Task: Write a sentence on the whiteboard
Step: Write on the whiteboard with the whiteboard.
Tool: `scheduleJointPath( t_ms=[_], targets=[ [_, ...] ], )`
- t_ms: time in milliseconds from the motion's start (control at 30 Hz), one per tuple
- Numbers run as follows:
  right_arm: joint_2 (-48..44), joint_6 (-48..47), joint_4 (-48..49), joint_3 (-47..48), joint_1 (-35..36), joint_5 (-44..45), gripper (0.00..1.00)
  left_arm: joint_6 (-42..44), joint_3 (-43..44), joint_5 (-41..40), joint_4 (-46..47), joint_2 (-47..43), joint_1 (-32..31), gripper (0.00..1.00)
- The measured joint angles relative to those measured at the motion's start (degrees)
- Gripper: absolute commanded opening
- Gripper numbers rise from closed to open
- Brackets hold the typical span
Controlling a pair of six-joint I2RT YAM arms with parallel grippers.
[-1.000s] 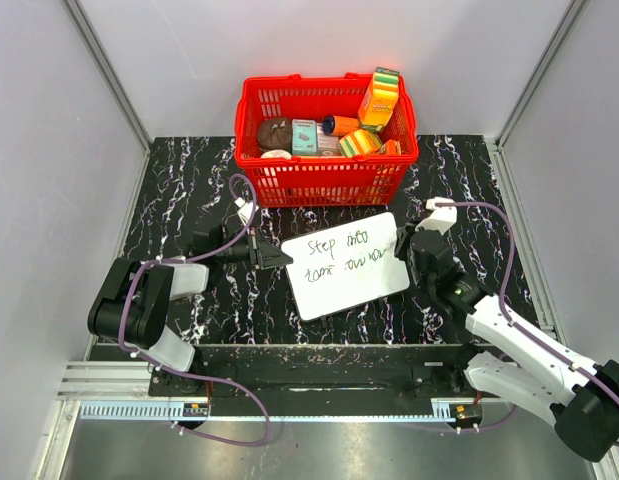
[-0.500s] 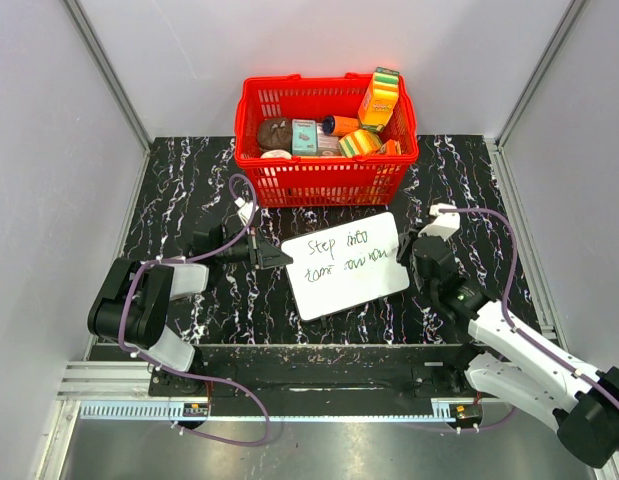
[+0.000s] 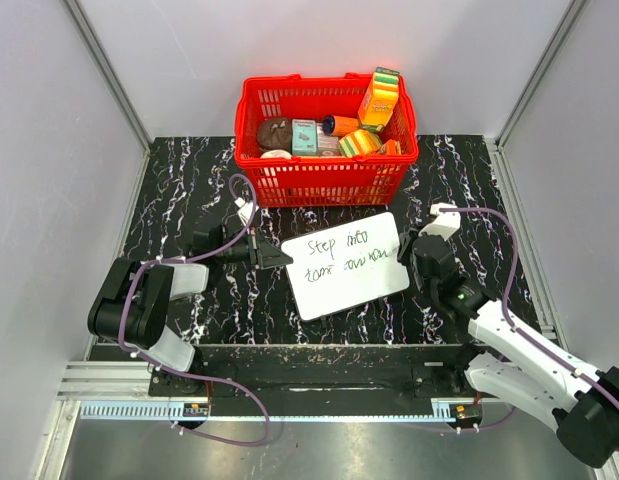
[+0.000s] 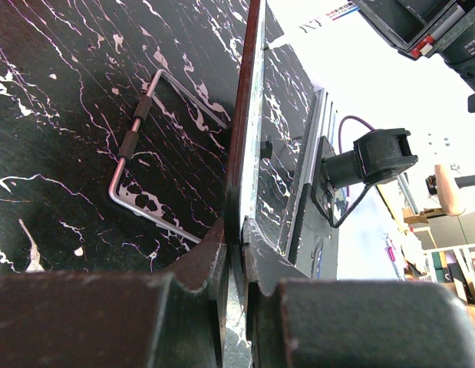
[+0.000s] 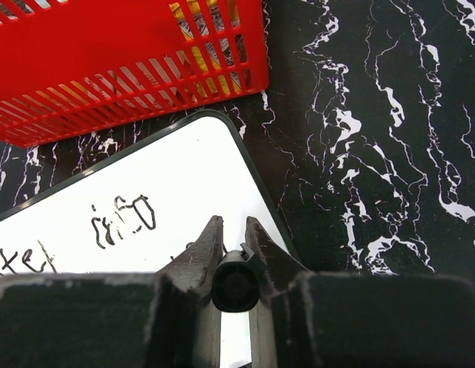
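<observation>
Moved since a second ago: right gripper [image 5: 231,230], drawn back a little from the right edge of the whiteboard [image 3: 364,290] toward the near right. Left arm, board and writing unchanged.

Right fingers [image 5: 200,251]: pressed together on a black marker [image 5: 235,285], seen end-on in the wrist view. Tip hidden; cannot tell whether it touches the board. Gripper poised over the board's right edge, with the word "into" just to the left in that view.

Left gripper [image 4: 237,226]: fingers [image 4: 210,257] pinched on the board's thin left edge, seen edge-on between them. Arm reaching low across from the left.

Whiteboard: propped up at a slant on the black marbled table [image 3: 189,180], between the two grippers, turned so the right end sits farther back. Far right corner just beside the front of the red basket [image 3: 324,182], not touching as far as visible.

Sentence [image 3: 341,258]: thin black handwriting in two lines, "Step into" above a scrawled "tomorrow", filling the upper half of the board.

Basket: at the back of the table, packed with boxes and packets, a yellow-orange box [image 3: 378,98] standing tallest at the right.
</observation>
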Motion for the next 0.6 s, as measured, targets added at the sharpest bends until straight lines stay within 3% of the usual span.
scheduleJointPath(
  t_ms=[600],
  targets=[
    [3.1,-2.6,0.4,3.1,-0.8,0.1,0.0,0.0,0.0,0.0,0.0,0.0,0.0,0.0]
  ],
)
